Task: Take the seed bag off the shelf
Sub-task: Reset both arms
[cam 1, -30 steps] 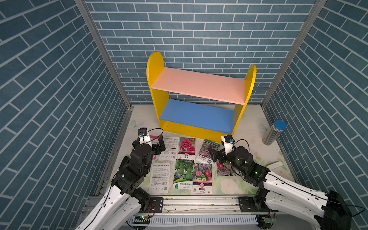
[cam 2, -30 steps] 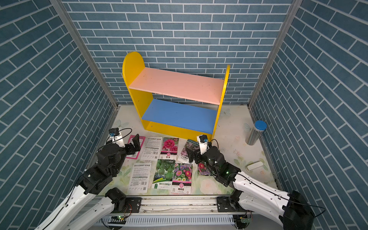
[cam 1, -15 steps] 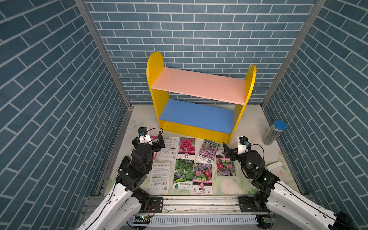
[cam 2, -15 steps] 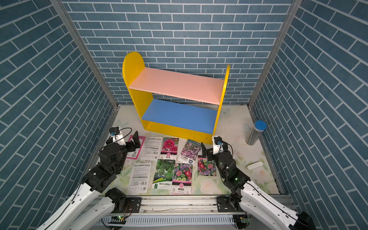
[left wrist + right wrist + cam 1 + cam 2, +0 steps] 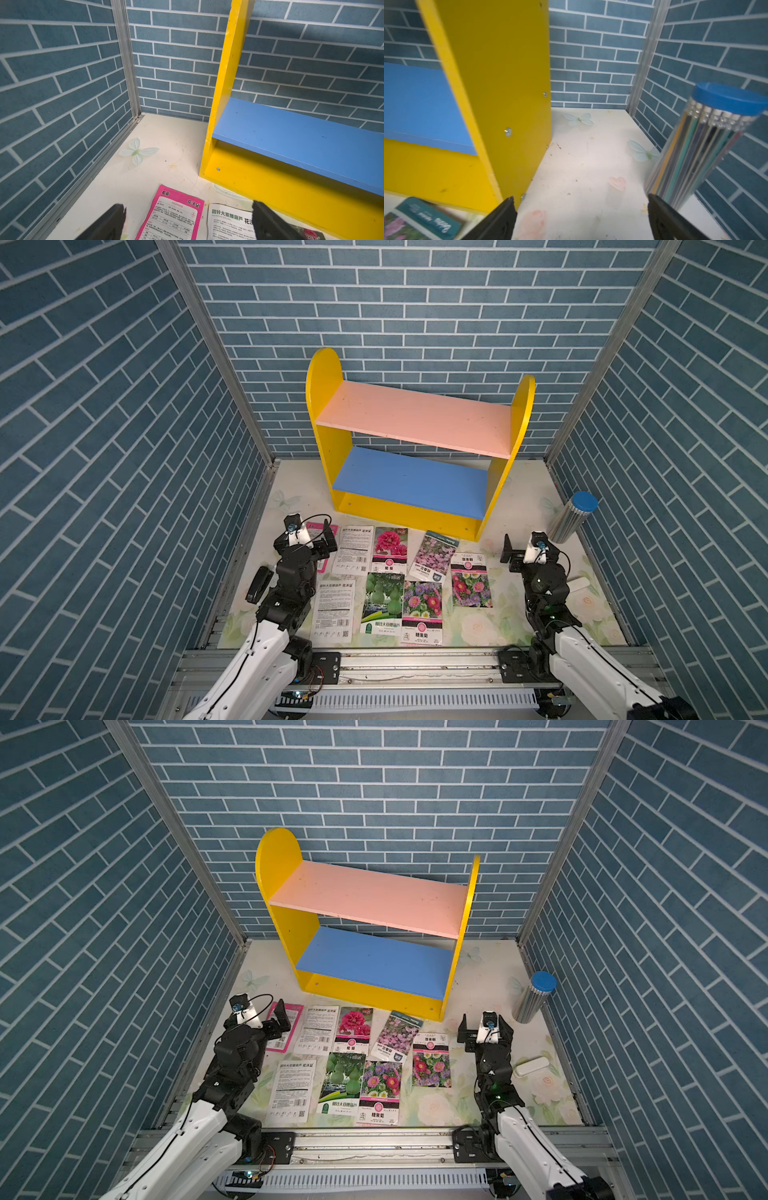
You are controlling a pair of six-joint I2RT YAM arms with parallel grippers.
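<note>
Seed bags (image 5: 380, 1079) are lying flat on the counter (image 5: 291, 493) in two rows, just in front of the shelf (image 5: 328, 406) standing at the back. At the far left a small black object (image 5: 257, 583) is resting by the counter's edge. Next to it the left arm (image 5: 291, 572) is reaching forward. The left jaws are standing wide over a pink bag (image 5: 174, 216) and gripping nothing.

Moving right, two white printed bags (image 5: 353, 549) are lying one behind the other. Then comes a red-flower bag (image 5: 390, 545) behind a green gourd bag (image 5: 382, 601). A purple-flower bag (image 5: 434, 558) is sitting tilted, its far corner just beside the shelf's yellow base, with a mixed-flower bag (image 5: 422, 612) nearer the front. A red-and-pink flower bag (image 5: 470, 578) is closing the row.

Further right the right arm (image 5: 544, 585) is pointing toward the back. The right jaws are standing wide and gripping nothing, between the shelf's side panel and a clear pencil tube (image 5: 571, 518) with a blue lid. A small white block (image 5: 577, 584) is lying beside that arm.
</note>
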